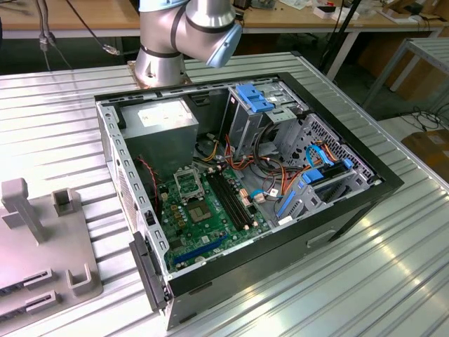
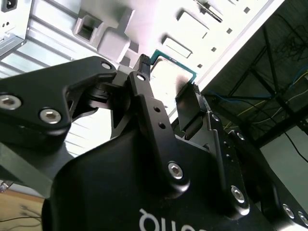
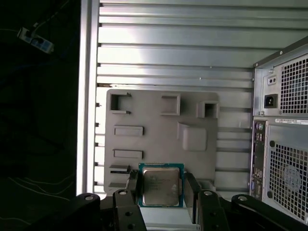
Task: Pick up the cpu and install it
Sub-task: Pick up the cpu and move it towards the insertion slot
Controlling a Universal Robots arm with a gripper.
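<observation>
Gripper clenched on the cpu at the edge of the grey fixture plate.

In the first wrist view the gripper (image 3: 161, 176) presses its black fingers (image 3: 132, 190) against two opposite edges of the cpu (image 3: 161, 186). The chip's dull metal top faces that camera. It is square, so it has no long axis, and its green-rimmed sides run parallel to the fingers. It shows against the fixture plate (image 3: 154, 120), beside the computer case (image 3: 284, 144). I cannot tell whether it is lifted clear.

arm (image 1: 186, 35) cropped above, cpu (image 2: 167, 67) partly hidden
</observation>
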